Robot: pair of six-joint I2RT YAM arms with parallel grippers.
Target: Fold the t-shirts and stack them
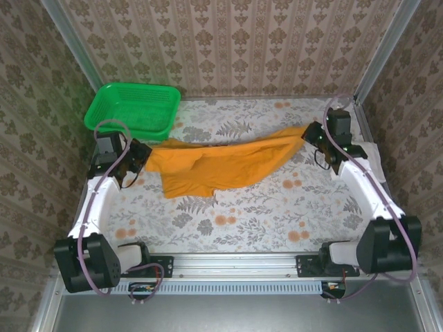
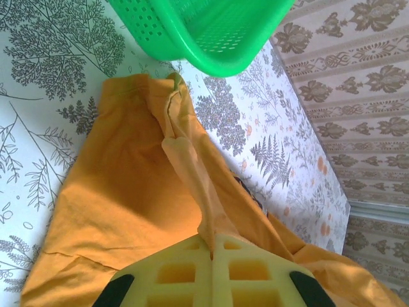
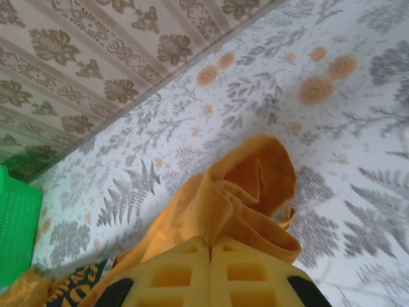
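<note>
At its ends, left hand and right hand pinch the print-obscured orange t-shirt.

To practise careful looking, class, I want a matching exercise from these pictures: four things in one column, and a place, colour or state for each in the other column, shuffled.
1. basket
2. t-shirt
3. left arm
4. right arm

A. jaws shut on the shirt end at the far right
B. green, at the far left
C. orange, stretched between both arms
D. jaws shut on the shirt end beside the basket

Pairs: 1-B, 2-C, 3-D, 4-A
</note>
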